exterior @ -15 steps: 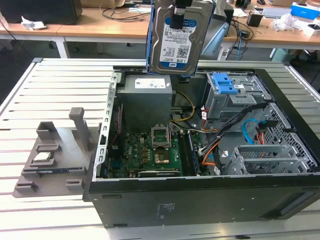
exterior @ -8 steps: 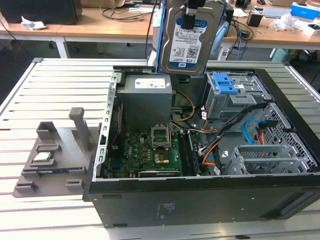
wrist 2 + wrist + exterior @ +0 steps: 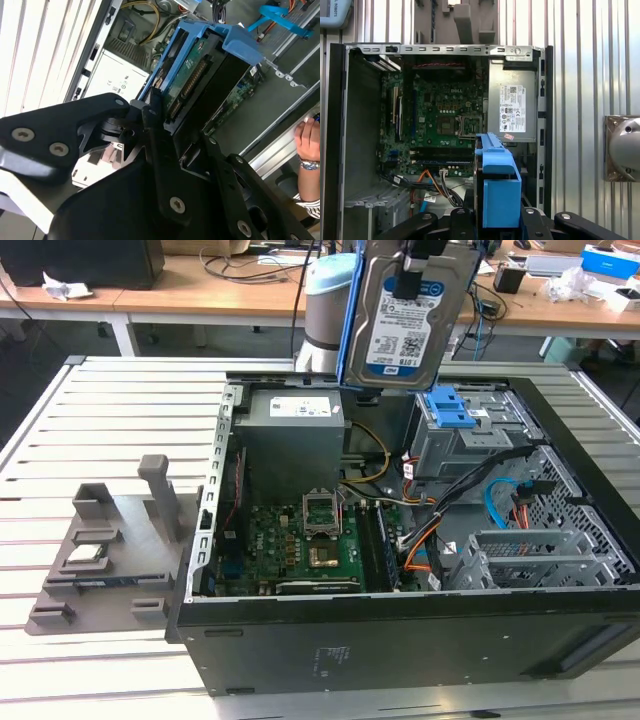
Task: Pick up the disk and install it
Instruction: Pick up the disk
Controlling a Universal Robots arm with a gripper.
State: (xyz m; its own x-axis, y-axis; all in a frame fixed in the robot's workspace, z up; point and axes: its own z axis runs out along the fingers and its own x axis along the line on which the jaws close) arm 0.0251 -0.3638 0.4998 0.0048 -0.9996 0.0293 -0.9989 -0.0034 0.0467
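Note:
The disk (image 3: 410, 315), a silver drive with a white-and-blue label and a blue plastic frame, hangs upright high above the open computer case (image 3: 400, 640). My gripper (image 3: 415, 260) is shut on its upper end at the top of the exterior view. In the second wrist view the black fingers (image 3: 155, 125) clamp the disk (image 3: 200, 75), whose circuit-board side and blue frame face the camera. The first wrist view looks down past the disk's blue frame (image 3: 497, 185) into the case. The disk hangs roughly over the grey drive cage with a blue latch (image 3: 455, 425).
Inside the case lie the motherboard (image 3: 300, 540), the power supply (image 3: 295, 435) and loose orange and blue cables (image 3: 500, 505). A grey fixture (image 3: 110, 540) holding a small chip stands at the exterior view's left. A person's hand with a wristwatch (image 3: 307, 145) rests beside the case.

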